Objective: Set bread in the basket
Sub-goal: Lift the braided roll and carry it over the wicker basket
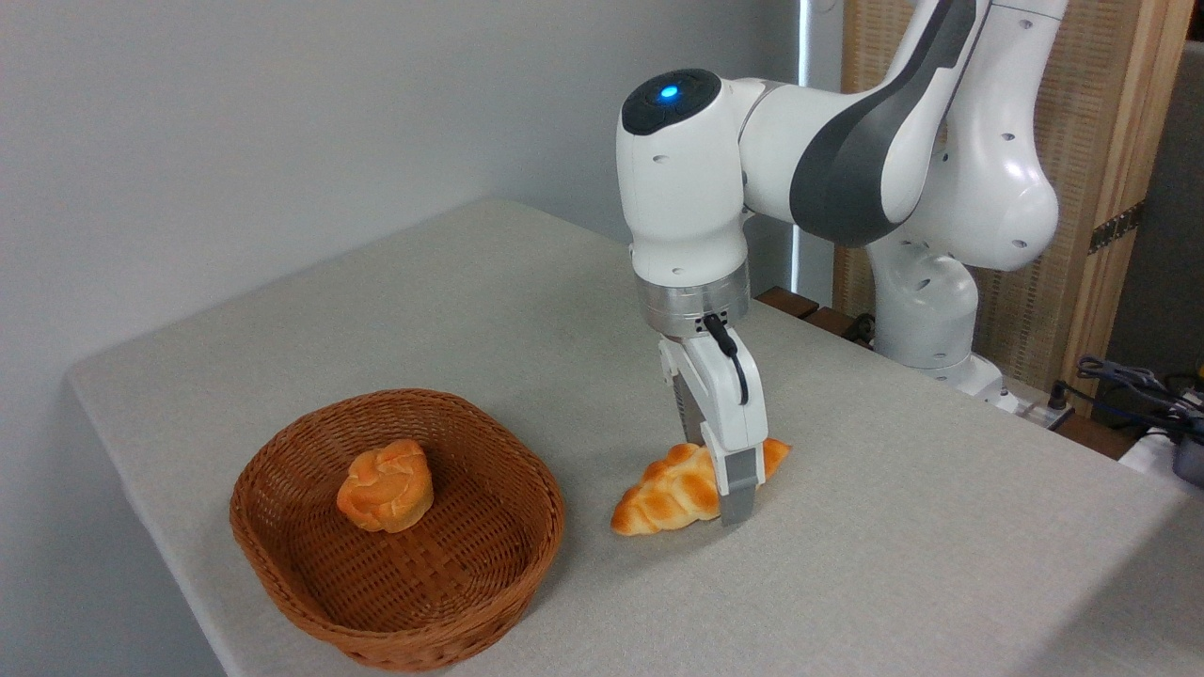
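The bread [670, 491], a long braided golden loaf with pointed ends, lies on the table just right of the basket [527, 489]. That shallow brown wicker basket stands near the table's front left corner. My gripper [716, 476] is lowered over the right half of the loaf and stands open. One finger is on the near side of the loaf, with its tip close to the table. The other finger is on the far side, partly hidden behind the loaf. The loaf rests flat on the table.
A small round knotted orange bun [386, 486] lies inside the basket. The grey table [941, 545] drops off close to the basket at the left and front. The arm's white base [926, 310] stands at the back right, with cables [1129, 381] beyond it.
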Available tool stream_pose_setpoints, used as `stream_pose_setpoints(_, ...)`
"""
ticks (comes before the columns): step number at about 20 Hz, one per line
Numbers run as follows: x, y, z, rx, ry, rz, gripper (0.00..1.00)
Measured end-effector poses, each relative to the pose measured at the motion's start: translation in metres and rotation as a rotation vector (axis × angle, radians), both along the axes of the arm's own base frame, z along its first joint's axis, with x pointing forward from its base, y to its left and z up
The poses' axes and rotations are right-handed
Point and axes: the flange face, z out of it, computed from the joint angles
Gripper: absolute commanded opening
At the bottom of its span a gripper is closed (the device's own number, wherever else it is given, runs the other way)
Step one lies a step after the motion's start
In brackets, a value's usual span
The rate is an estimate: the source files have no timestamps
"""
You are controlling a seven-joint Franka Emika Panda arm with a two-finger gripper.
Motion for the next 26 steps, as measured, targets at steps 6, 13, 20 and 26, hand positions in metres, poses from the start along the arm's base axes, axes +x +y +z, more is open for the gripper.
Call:
stream_pose_setpoints(6,0.010,-0.022,0.007,-0.047,-0.069,0.004,0.18)
stream_pose_setpoints(13,0.013,-0.028,0.012,-0.043,-0.082,-0.010,0.00)
stream_pose_setpoints(20,0.022,-0.036,0.031,-0.062,-0.114,-0.010,0.00)
stream_pose_setpoints(26,0.038,-0.035,0.090,-0.080,-0.023,-0.014,0.00)
